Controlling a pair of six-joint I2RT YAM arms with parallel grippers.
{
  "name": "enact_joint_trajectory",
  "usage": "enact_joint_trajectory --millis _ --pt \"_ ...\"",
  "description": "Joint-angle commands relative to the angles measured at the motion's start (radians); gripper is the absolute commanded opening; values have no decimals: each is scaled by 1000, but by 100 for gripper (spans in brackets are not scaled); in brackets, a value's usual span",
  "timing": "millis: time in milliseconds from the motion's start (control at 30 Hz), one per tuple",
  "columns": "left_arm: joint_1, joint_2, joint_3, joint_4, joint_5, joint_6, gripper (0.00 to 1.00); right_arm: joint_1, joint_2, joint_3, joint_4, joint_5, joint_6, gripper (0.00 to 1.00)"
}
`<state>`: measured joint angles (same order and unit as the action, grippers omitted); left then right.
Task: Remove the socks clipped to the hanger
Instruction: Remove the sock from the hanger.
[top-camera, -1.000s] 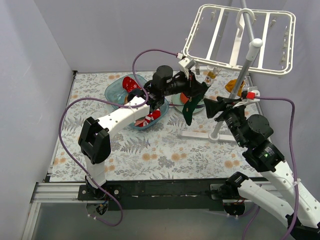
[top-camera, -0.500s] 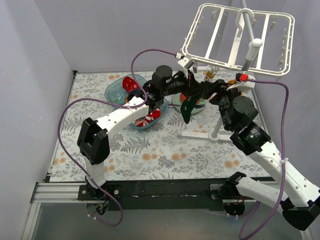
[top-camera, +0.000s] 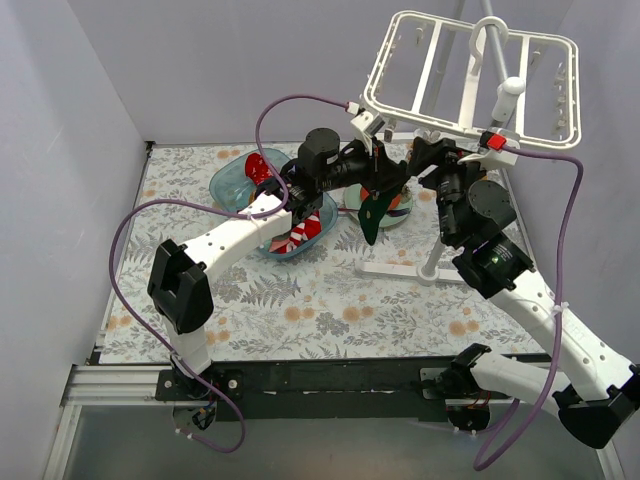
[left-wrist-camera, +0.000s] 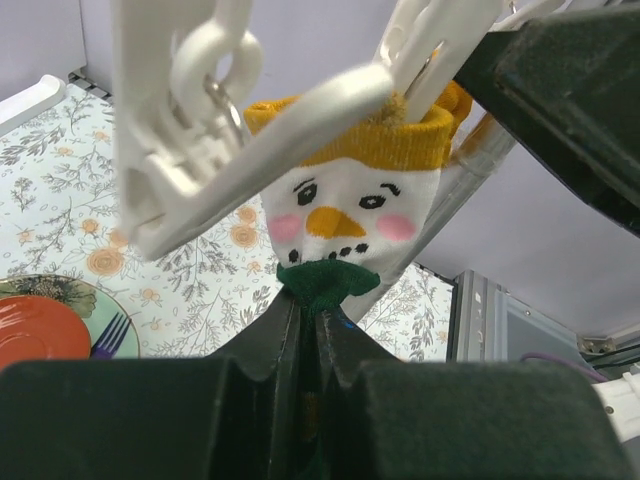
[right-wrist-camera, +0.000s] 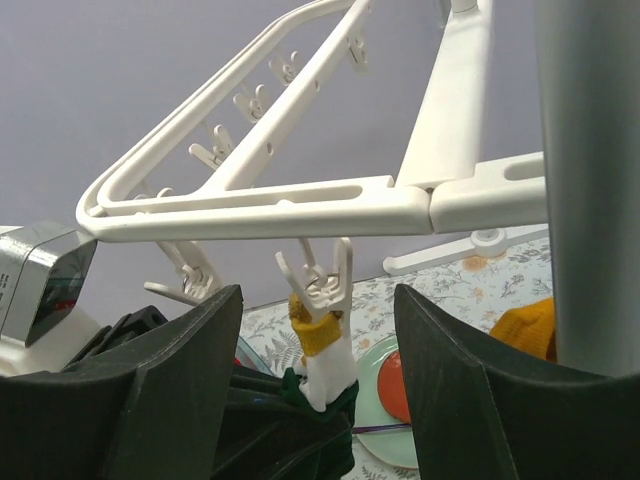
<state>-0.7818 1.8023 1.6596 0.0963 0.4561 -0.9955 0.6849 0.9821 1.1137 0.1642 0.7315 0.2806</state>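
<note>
left pincer (left-wrist-camera: 310, 325) clamped on green end of snowman sock (left-wrist-camera: 345, 210) | sock cuff pinned in clip (right-wrist-camera: 318, 272) under hanger (right-wrist-camera: 270, 215) | right pincer (right-wrist-camera: 318, 385) wide, just swung in at clip | likely next: squeeze clip, free sock | red socks (top-camera: 258, 165) lie in blue tub (top-camera: 222, 178)

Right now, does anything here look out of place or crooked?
Only the snowman sock: held at both ends, yellow cuff in a hanger clip, green end in the left pincer. Nothing looks spilled or broken.
</note>
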Motion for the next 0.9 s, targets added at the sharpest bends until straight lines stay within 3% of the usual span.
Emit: enact_joint_trajectory --millis 0,333,867 --pt "4 -69 6 -18 18 1 0 4 15 40 101 45 -30 70" --pt "7 -75 14 -21 29 1 0 2 56 55 135 71 -44 63" --pt "12 -90 5 -23 29 1 0 2 90 78 176 66 -64 38"
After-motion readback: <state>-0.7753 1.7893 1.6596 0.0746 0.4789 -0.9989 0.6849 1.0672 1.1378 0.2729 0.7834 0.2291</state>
